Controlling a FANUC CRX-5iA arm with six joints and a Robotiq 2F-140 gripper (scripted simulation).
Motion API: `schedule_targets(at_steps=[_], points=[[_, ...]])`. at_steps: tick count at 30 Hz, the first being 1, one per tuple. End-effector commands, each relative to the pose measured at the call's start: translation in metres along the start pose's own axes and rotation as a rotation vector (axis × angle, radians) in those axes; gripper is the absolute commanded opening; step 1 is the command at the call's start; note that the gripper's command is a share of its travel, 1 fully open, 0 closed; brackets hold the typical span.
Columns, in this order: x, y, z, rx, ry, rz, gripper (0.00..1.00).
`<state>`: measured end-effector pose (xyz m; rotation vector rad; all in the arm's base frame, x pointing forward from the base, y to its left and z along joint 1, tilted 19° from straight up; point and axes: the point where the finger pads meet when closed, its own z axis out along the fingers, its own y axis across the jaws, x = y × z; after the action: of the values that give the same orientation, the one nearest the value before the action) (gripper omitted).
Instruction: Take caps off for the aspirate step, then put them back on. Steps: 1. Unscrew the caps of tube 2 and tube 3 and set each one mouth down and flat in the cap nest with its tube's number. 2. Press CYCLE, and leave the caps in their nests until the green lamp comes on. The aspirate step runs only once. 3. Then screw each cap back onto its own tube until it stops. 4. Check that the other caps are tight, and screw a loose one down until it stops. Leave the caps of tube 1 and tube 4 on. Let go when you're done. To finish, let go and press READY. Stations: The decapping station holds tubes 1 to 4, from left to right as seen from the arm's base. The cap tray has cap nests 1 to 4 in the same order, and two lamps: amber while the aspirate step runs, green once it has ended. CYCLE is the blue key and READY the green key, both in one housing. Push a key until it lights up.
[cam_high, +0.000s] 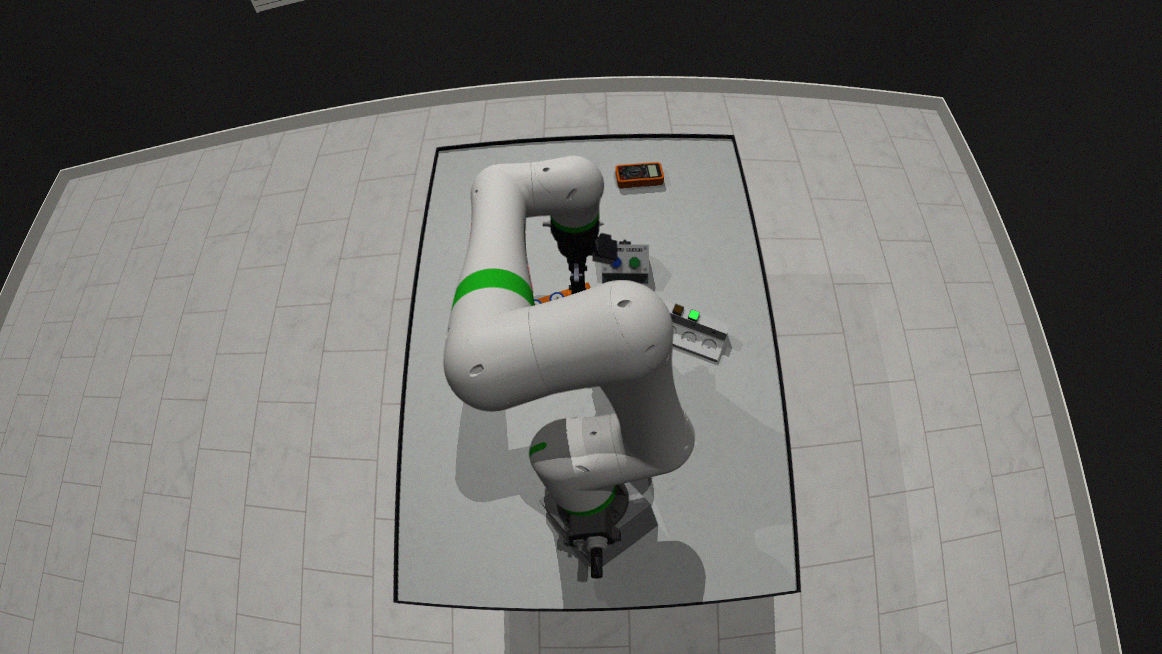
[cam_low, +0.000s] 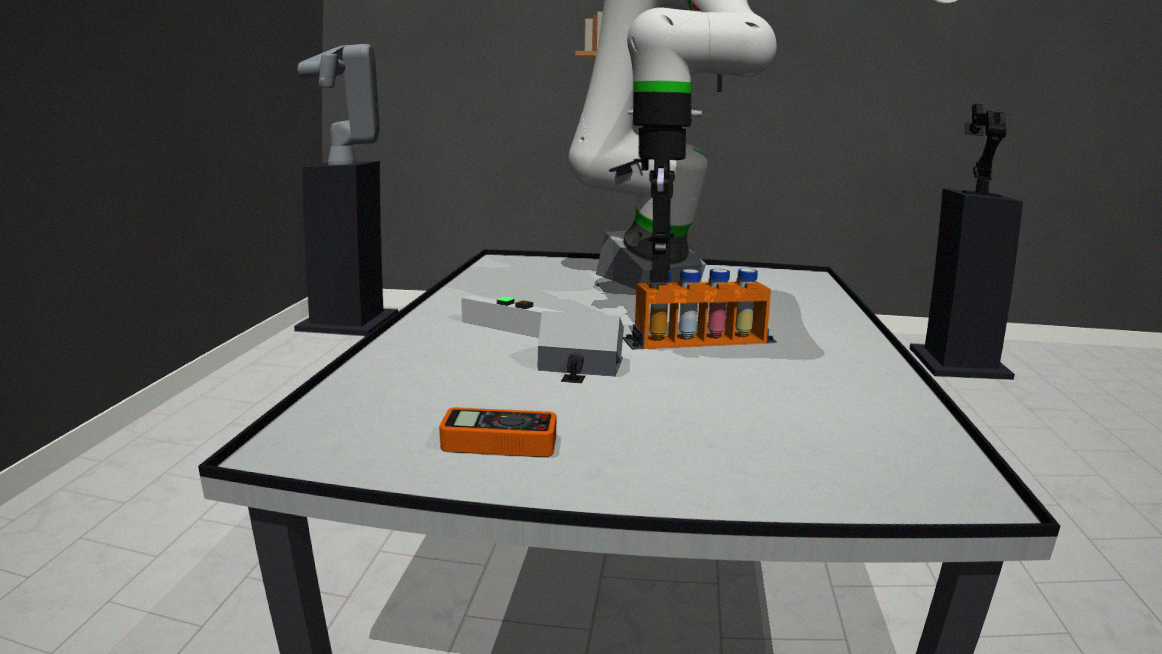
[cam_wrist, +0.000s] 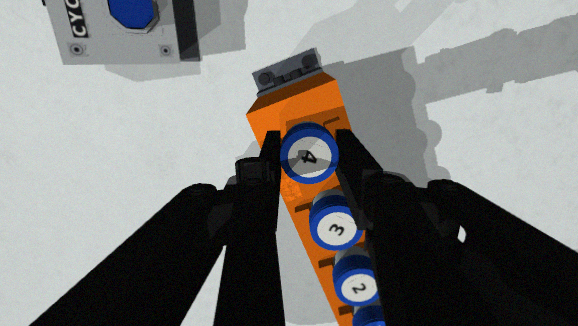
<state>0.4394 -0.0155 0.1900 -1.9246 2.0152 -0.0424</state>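
Note:
The orange decapping station (cam_wrist: 300, 107) (cam_low: 703, 312) (cam_high: 552, 294) holds four tubes with blue caps. My gripper (cam_wrist: 308, 151) (cam_low: 660, 261) (cam_high: 577, 280) points straight down at the rack's end nearest the key housing and is shut on cap 4 (cam_wrist: 309, 152), which sits on its tube. Cap 3 (cam_wrist: 336, 230) (cam_low: 690, 276) and cap 2 (cam_wrist: 357, 285) (cam_low: 718, 276) sit on their tubes; cap 1 (cam_wrist: 370, 317) (cam_low: 747, 276) is at the far end. The cap tray (cam_high: 705, 339) (cam_low: 496, 316) shows empty nests, and its green lamp (cam_high: 693, 314) (cam_low: 504, 300) is lit. The blue CYCLE key (cam_wrist: 131, 11) sits in the grey key housing (cam_wrist: 115, 45) (cam_high: 626, 264) (cam_low: 578, 345).
An orange multimeter (cam_low: 497, 430) (cam_high: 639, 173) lies on the table away from the rack. Two other robot arms on black pedestals (cam_low: 341, 243) (cam_low: 971, 284) flank the table. My arm's elbow hides most of the rack in the overhead view.

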Motion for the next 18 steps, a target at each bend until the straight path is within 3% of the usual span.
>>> schedule_targets(at_steps=[1,4,5,18], points=[[0.0003,-0.0007,-0.0008,0.004,0.026,0.1,0.3],[0.0003,-0.0007,-0.0006,0.004,0.026,0.1,0.3],[0.0003,-0.0007,-0.0002,0.004,0.026,0.1,0.41],[0.0002,-0.0006,-0.0032,0.004,0.026,0.1,0.41]])
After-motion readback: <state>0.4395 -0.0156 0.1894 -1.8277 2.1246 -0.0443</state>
